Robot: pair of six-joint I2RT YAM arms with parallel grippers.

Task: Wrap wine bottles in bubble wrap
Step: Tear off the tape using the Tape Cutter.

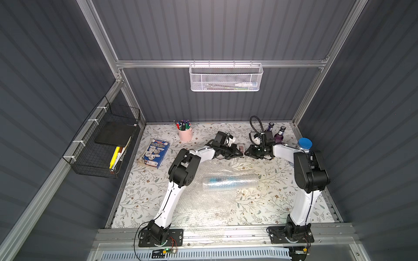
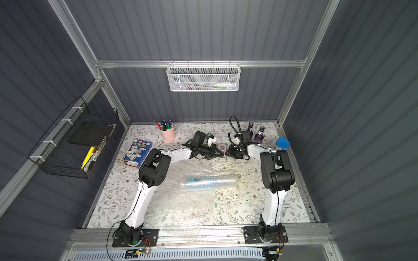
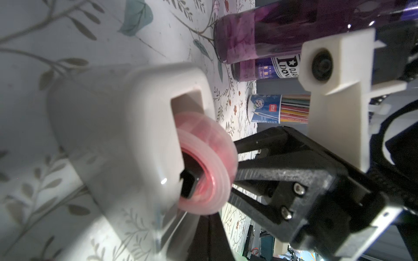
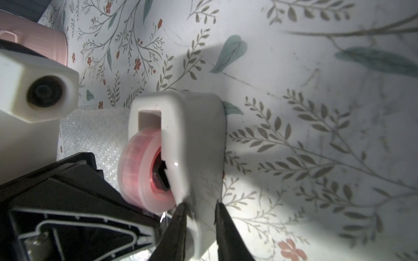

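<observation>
Bottle, blue, lies rolled in wrap on the counter; purple bottles stand back right. Both arms bend inward behind it: right end effector clamps the dispenser, left end effector is shut beside its tape roll.

In the left wrist view, the white label on a purple wine bottle shows a large "P", a star and the cut-off letters "DJA" and "DON", all lying sideways. The pencil tube near it carries a red "deli" tag. In both top views, at left of centre, the blue box has print too small to read.
</observation>
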